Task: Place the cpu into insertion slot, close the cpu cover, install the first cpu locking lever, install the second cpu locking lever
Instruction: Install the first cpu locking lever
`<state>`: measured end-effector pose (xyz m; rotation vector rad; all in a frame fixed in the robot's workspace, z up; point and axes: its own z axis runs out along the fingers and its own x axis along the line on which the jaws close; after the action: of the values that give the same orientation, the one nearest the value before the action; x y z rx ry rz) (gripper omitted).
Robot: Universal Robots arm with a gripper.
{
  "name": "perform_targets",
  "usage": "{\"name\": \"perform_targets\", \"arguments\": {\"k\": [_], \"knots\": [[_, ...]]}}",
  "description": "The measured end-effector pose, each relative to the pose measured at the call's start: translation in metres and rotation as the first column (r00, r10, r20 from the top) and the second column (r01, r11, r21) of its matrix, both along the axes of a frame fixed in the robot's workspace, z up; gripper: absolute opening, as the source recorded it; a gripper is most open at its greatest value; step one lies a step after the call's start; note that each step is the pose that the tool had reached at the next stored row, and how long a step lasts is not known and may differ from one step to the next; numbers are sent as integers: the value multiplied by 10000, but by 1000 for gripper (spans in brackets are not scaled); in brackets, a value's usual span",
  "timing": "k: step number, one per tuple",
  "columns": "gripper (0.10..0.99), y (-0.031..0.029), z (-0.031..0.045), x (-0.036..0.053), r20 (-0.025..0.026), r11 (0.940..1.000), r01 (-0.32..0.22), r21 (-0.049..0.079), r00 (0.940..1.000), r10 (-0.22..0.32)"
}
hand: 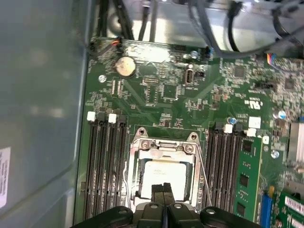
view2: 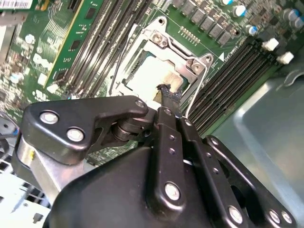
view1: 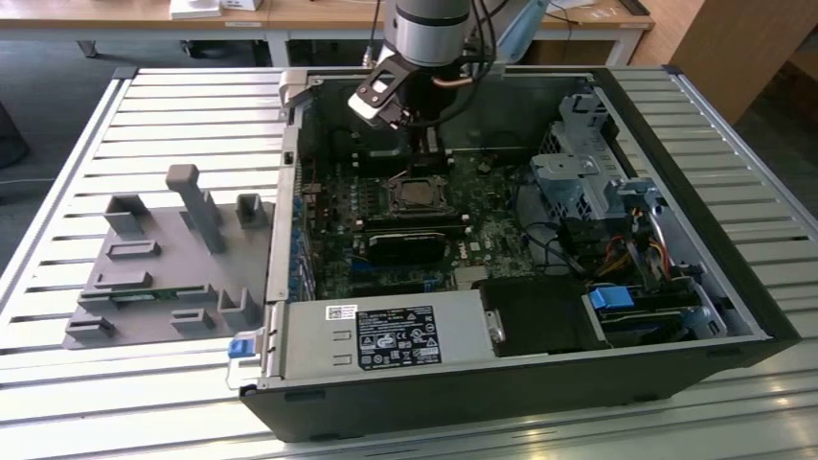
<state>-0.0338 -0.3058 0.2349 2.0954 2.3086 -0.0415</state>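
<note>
The cpu (hand: 164, 171) sits flat in its socket, with the cpu cover (hand: 166, 148) seemingly down around it. The claw (hand: 163, 189) hovers at the chip's edge, fingers together and holding nothing. The chip is likely light, rigid and delicate underneath — best handled by its edges.

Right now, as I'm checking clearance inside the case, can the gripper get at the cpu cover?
Probably yes: the gripper hangs just above the cpu cover, its fingers shut, and nothing visible lies between them.
</note>
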Motion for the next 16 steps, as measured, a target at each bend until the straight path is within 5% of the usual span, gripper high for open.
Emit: {"name": "perform_targets", "arguments": {"k": [8, 16], "knots": [[106, 0, -5, 0, 5, 9897, -1430, 9, 9897, 1430], [106, 0, -10, 0, 18, 9624, -2717, 67, 9624, 2717]]}}
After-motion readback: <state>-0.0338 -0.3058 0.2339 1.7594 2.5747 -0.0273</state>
